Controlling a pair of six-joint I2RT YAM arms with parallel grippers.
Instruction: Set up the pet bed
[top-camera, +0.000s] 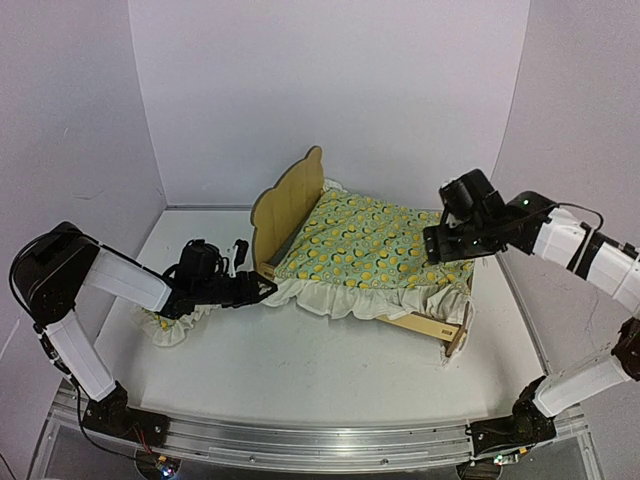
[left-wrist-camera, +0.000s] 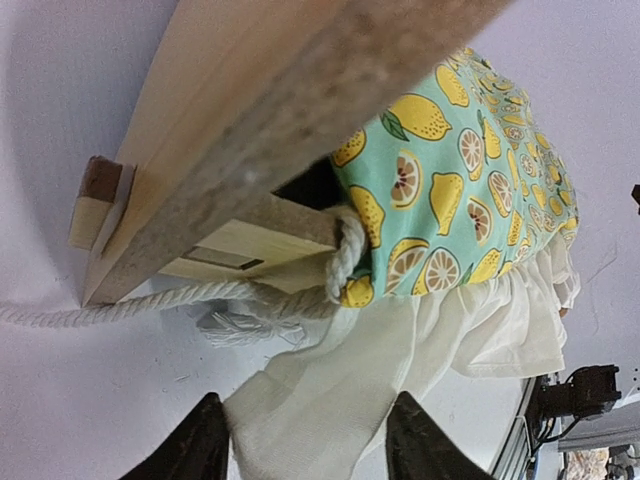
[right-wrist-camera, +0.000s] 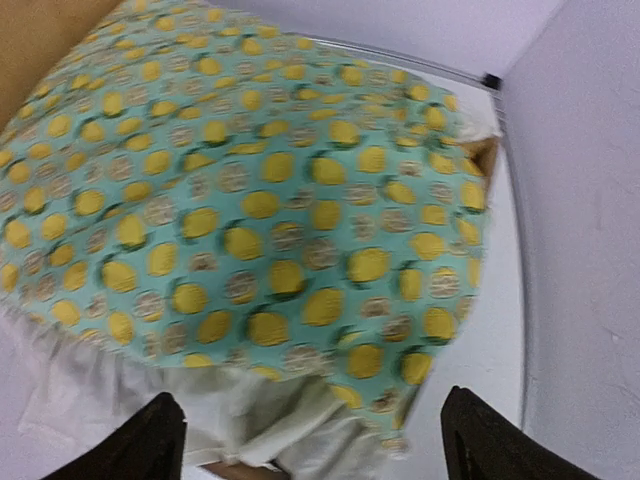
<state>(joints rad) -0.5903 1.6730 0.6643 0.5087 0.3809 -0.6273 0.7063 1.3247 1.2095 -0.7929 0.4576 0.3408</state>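
The pet bed (top-camera: 285, 205) stands mid-table, its rounded headboard to the left. The lemon-print quilt (top-camera: 370, 245) covers it, and the white ruffle hangs over the near rail. My left gripper (top-camera: 265, 290) is low at the near headboard corner. In the left wrist view its gripper (left-wrist-camera: 308, 445) has the jaws apart with the ruffle (left-wrist-camera: 340, 400) lying between them, below the wooden frame (left-wrist-camera: 230, 60) and the quilt (left-wrist-camera: 450, 170). My right gripper (top-camera: 430, 247) hovers open over the quilt's foot end. In the right wrist view the gripper (right-wrist-camera: 315, 450) spans the quilt (right-wrist-camera: 270, 200) corner without touching it.
A small ruffled pillow (top-camera: 170, 328) lies on the table under my left forearm. A white rope (left-wrist-camera: 150, 300) is looped round the bed's corner rail and trails across the table. White walls close in the back and both sides.
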